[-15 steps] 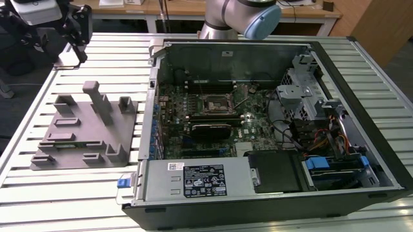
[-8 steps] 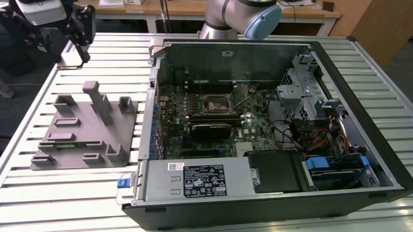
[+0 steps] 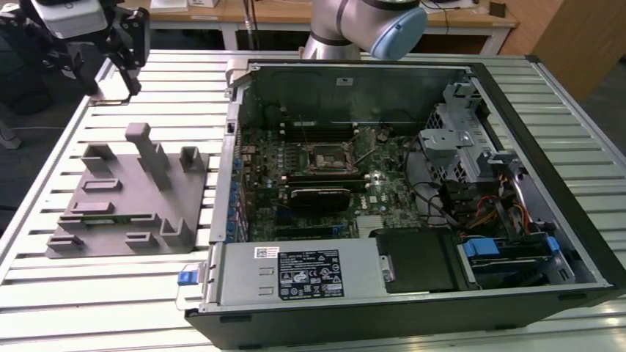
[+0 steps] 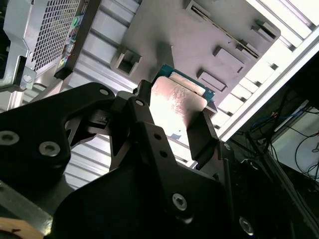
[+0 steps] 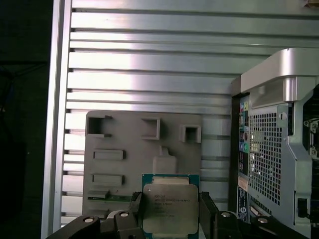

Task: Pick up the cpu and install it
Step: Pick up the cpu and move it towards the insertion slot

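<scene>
Nothing can be read with confidence. In the first wrist view, several lines of fine print are seen on the metal top of the cpu [image 5: 169, 208], but they are too small to make out. In the exterior view, a black label [image 3: 311, 277] with white print and a small white sticker [image 3: 265, 252] are carried on the power supply [image 3: 245, 280]. These are possibly rating marks, but they are illegible.

Open air beneath the gripper [image 3: 114, 81], upright blocks of the grey tray [image 3: 117, 235] well below. Case [image 3: 391, 323] open on top, socket [image 3: 328, 155] reachable; drive cage [image 3: 459, 143] and cables [image 3: 479, 209] crowd beside it
</scene>
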